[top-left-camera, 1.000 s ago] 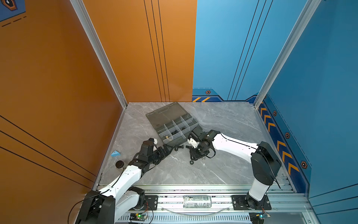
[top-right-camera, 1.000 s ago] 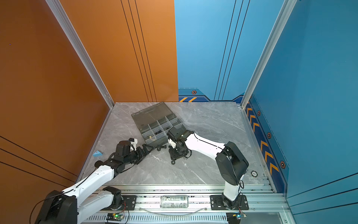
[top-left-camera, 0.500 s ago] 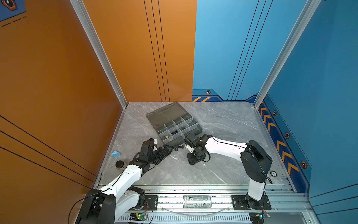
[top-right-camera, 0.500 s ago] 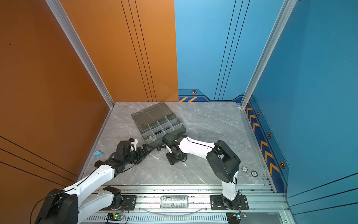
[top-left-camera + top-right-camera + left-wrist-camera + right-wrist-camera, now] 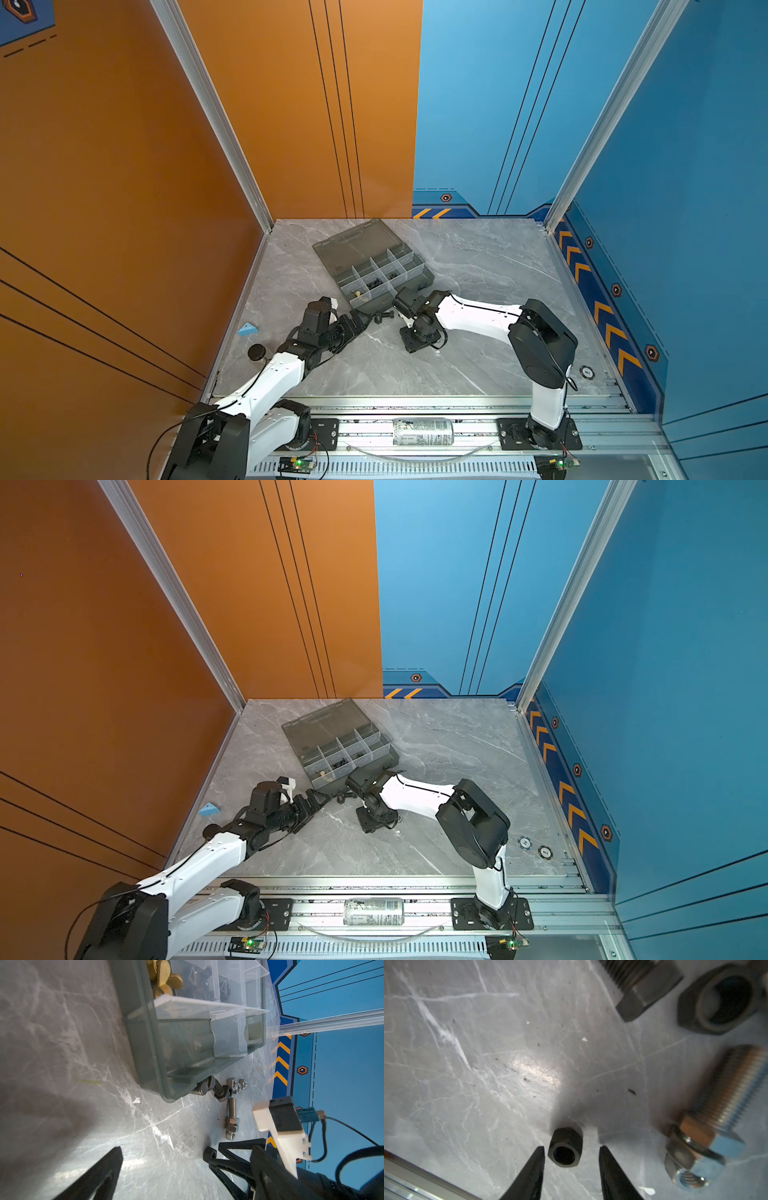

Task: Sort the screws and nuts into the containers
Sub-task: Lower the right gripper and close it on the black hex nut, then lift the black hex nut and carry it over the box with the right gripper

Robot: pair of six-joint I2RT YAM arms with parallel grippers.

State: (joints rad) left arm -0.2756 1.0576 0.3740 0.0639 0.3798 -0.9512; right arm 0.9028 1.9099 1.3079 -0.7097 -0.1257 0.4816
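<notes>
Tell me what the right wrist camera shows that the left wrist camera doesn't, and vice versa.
Right wrist only: the small black nut lies untouched between the right claw's open tips, a gap on each side. Left wrist only: the organizer box, brass pieces in one compartment, three small silver nuts beside it. Both: the silver screw with nuts threaded on, and the marble table.

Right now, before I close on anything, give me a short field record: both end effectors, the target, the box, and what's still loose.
Right end effector: open, fingertips either side of a small black hexagonal nut, not touching it
Left end effector: open, empty
Box: smoky-grey translucent plastic organizer box, lid open, brass-coloured pieces in one compartment
Loose beside box: long silver screw carrying nuts, small silver nuts, black screws
</notes>
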